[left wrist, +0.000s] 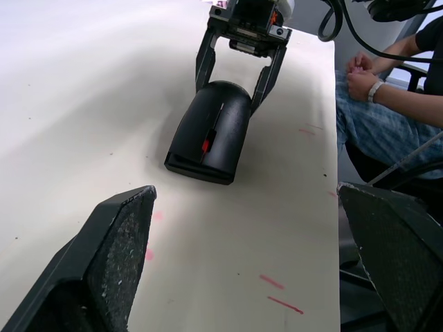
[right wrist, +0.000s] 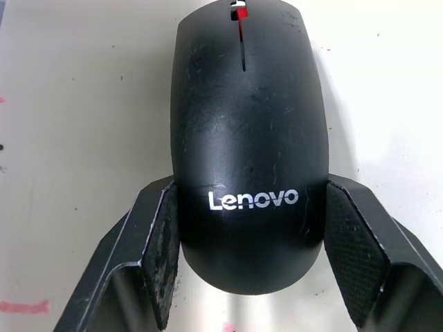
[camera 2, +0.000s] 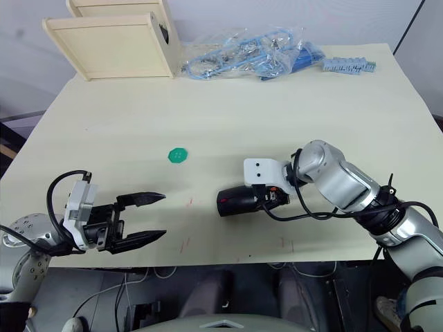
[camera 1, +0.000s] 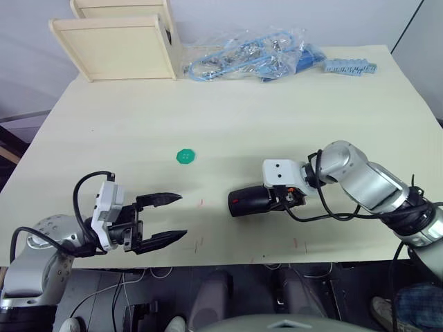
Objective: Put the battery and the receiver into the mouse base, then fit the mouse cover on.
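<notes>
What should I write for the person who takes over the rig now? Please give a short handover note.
Left gripper: open, holding nothing, above the table's near edge, pointing at the mouse.
Right gripper: one finger on each side of the mouse's rear end; the left finger touches it, the right finger touches it too.
The mouse is held tilted, its rear end raised off the table, with its cover on, looking seated. Battery and receiver would be hidden inside, cannot confirm.
Done: cover appears fitted.
Left: check the seating, release the mouse and withdraw.
</notes>
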Available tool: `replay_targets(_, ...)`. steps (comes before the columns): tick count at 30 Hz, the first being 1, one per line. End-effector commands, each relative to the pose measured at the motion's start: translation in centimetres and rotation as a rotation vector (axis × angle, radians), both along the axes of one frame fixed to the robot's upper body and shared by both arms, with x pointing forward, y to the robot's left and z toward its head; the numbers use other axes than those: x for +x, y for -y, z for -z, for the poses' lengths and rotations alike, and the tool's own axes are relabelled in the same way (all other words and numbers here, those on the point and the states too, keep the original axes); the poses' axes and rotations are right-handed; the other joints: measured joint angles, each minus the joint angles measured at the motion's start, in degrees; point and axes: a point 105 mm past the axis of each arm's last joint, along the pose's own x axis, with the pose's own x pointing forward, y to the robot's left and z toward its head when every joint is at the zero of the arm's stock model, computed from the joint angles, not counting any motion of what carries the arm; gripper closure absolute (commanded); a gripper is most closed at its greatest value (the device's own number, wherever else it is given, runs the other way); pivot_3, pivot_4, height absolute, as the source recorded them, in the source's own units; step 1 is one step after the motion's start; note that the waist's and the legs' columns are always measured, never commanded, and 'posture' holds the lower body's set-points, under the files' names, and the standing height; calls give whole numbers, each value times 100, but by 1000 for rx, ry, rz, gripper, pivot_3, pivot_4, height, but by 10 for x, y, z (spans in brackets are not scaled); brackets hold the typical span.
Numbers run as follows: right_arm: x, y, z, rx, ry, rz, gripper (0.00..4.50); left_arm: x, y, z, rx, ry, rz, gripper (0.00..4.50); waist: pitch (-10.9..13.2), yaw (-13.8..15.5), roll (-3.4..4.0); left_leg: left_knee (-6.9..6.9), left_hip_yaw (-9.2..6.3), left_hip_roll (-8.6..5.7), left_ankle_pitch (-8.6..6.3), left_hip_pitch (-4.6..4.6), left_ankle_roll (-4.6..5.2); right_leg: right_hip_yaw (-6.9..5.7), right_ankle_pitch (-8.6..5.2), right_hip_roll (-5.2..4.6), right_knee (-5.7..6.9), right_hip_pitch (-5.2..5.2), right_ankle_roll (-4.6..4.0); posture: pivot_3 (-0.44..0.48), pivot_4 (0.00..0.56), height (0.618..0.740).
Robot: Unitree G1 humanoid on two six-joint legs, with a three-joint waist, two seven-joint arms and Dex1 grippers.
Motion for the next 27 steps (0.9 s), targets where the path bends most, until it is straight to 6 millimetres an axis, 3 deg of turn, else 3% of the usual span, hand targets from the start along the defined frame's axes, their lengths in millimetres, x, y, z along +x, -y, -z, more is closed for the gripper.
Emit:
replay_targets(1, 4, -1, -2, -34, 14, -18, 2092, -3, 2, -7, 0, 39, 5, 0, 0, -5, 0, 0, 0, 0, 0, 1, 0, 1, 0, 0, 0, 0, 0, 0, 150, 740)
replay_targets(27, 4, -5, 0, -43, -85, -1, 2092, -8, 5, -3, -10, 19, -2, 0, -1, -11, 1, 0, -2, 1, 0, 7, 0, 0, 2, 1, 3, 2, -4, 0, 150, 740)
